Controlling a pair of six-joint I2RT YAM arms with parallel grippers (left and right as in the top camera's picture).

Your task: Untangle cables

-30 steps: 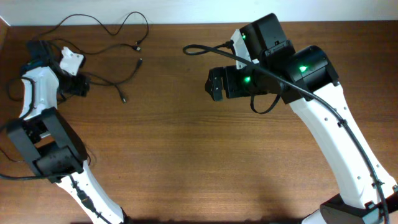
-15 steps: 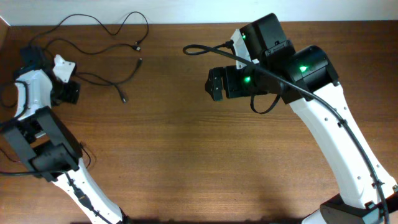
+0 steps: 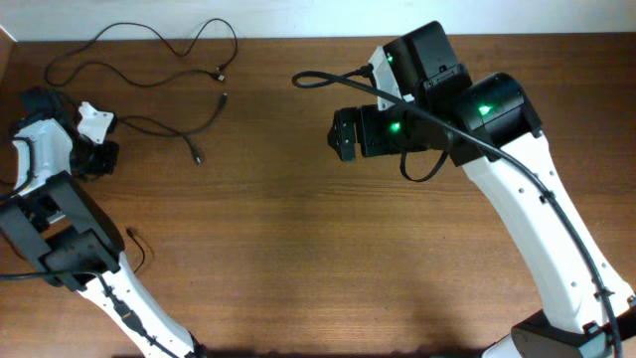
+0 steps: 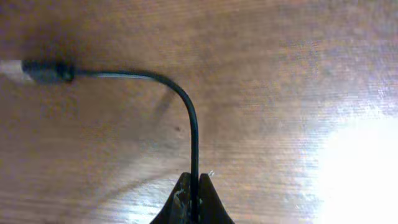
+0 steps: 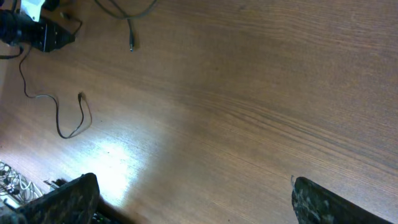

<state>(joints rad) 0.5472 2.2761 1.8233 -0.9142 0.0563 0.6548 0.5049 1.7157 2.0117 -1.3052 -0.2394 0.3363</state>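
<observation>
Left claw (image 4: 193, 188) is pinched tight on one thin cable (image 4: 190, 115) at its tips; the other cables (image 3: 189, 60) sprawl nearby, far left on the table (image 3: 298, 249). Right claw (image 5: 196, 199) gapes empty, well apart.

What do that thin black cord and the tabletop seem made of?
The cord: probably rubber or plastic sheathing, matte black; it bends in a smooth curve. The table: wood or wood-look laminate, brown, slightly glossy; grain streaks and a glare patch show.
</observation>
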